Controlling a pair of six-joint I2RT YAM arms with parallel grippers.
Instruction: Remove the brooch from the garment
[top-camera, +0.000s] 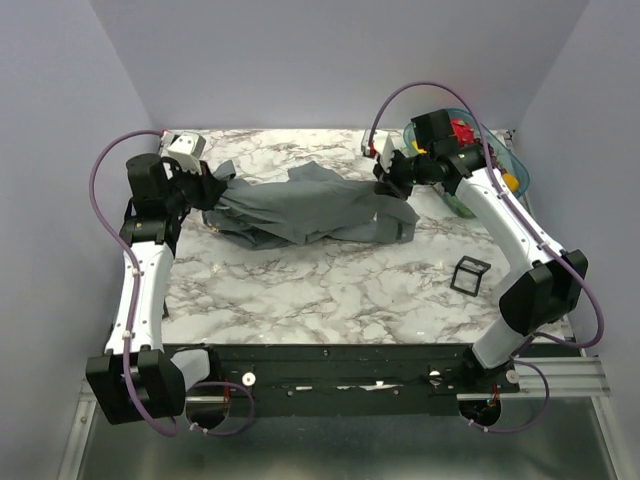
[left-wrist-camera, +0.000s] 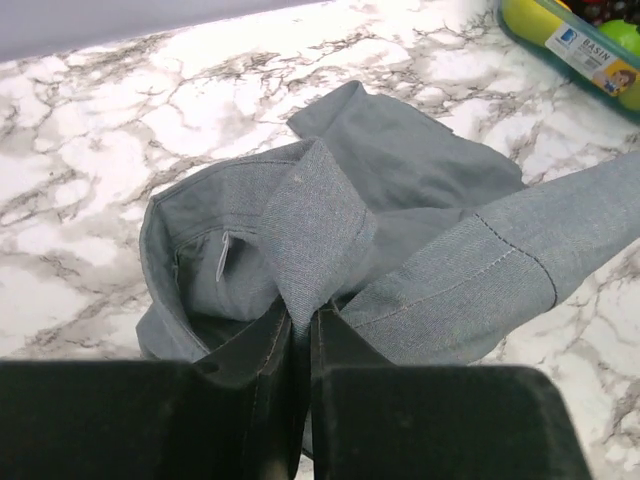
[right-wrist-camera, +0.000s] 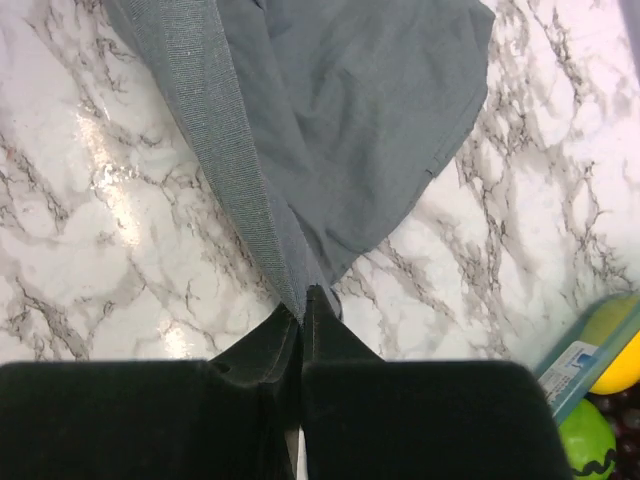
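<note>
Only legible text: "BASIN" in dark capitals on the white paper label stuck to the translucent teal plastic tub; smaller print beside it unreadable.

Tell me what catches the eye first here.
A crumpled grey shirt lies across the middle of the marble table, pinched at one end by the left gripper and at the other by the right gripper. A bin of colourful things sits far right, a black wire cube nearer.
</note>
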